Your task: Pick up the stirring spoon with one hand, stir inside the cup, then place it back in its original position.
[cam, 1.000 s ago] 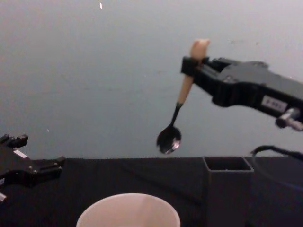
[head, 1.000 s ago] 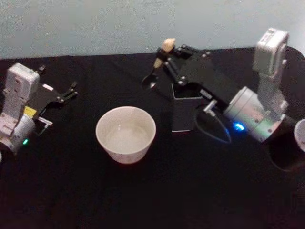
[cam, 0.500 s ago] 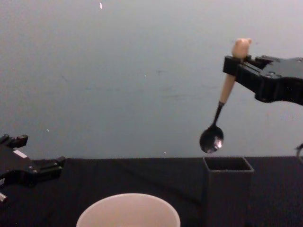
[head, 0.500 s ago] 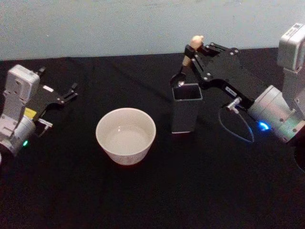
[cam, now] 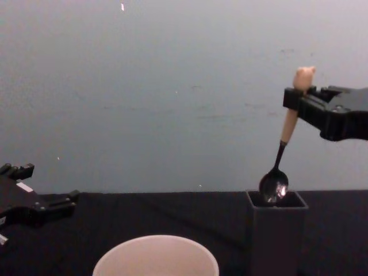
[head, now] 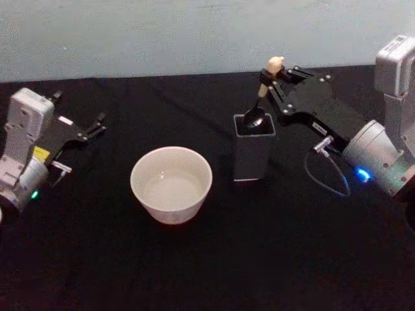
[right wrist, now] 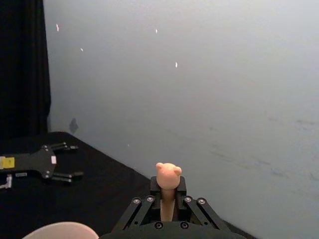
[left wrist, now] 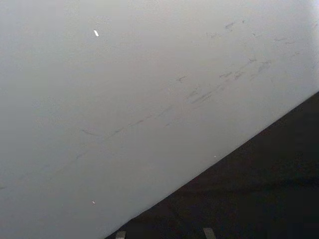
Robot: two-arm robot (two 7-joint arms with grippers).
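The spoon [cam: 283, 154] was held near its knob by the right pincer [head: 267, 83], bowl at the holder [cam: 276, 230] mouth. It was best lowered straight, then released. The cup [head: 171, 183] stood beside the holder. The left pincer [head: 84, 129] was parked open.

One stirring spoon [head: 262, 97], one cup [head: 171, 183] and one dark square holder [head: 253, 148] sit in the head view: the spoon upper right of centre, the cup at centre, the holder just right of it. Two grippers are counted, the left gripper [head: 89, 127] at the left edge with its fingers spread, the right gripper [head: 271, 81] at upper right clamped on the spoon's handle (bear-head knob poking above it). One black table [head: 207, 259] fills the lower frame; one pale wall [head: 194, 32] runs along the top.
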